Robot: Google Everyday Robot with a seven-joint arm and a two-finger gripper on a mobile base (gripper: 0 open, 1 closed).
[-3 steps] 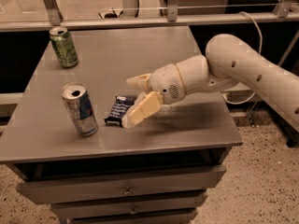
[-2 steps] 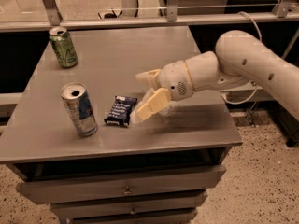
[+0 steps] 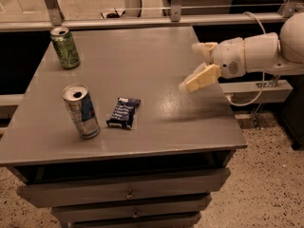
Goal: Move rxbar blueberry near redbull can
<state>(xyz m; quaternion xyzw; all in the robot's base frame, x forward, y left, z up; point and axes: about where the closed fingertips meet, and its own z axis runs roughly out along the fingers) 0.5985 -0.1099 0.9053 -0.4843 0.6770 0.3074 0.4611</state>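
The rxbar blueberry (image 3: pixel 123 112), a flat navy-blue wrapper with white lettering, lies on the grey table (image 3: pixel 156 65) just right of the redbull can (image 3: pixel 81 110), which stands upright near the front left. My gripper (image 3: pixel 195 65) hangs above the table's right side, well away from the bar. Its fingers are spread apart and hold nothing.
A green can (image 3: pixel 65 47) stands upright at the table's back left corner. Drawers (image 3: pixel 128 189) sit under the tabletop. A metal rail (image 3: pixel 142 20) runs behind the table. A cable (image 3: pixel 259 87) hangs beside the right edge.
My gripper has pulled back from the rxbar to the right and up. The bar stays lying beside the redbull can.
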